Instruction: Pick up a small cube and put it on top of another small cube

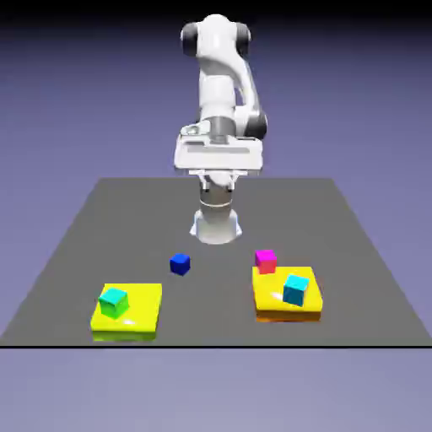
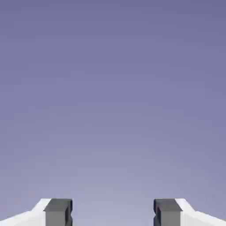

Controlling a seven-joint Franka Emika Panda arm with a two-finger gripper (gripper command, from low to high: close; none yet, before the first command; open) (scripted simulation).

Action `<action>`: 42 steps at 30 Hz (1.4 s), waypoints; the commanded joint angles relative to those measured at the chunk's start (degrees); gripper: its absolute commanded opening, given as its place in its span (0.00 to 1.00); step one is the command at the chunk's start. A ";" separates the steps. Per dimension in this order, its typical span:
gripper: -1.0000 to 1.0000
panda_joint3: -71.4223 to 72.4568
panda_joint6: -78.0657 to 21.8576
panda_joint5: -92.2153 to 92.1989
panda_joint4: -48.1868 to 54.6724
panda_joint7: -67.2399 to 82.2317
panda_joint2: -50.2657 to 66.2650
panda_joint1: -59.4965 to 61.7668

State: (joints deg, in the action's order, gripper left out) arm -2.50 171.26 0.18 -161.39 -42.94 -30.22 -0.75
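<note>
With its grey-tipped two-finger gripper [image 2: 113, 212] spread and empty, centre squarely above one small cube before descending

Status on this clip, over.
Gripper open, nothing between its tips. Small blue cube on the table, ungripped. Nothing seen blocking it.

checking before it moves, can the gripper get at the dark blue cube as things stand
Probably yes: the gripper looks open and holds nothing, and the dark blue cube sits apart from the other cubes, though reach itself is a guess.
</note>
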 commanded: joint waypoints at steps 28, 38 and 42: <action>0.00 -19.43 -20.99 -8.09 -4.45 1.68 36.40 3.95; 0.00 -23.41 -33.00 -3.36 4.04 -14.96 29.83 4.32; 0.00 -19.51 -35.99 -8.66 12.35 -24.62 33.08 9.32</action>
State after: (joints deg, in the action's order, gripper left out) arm -21.97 135.29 -8.64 -149.05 -67.44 2.86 8.68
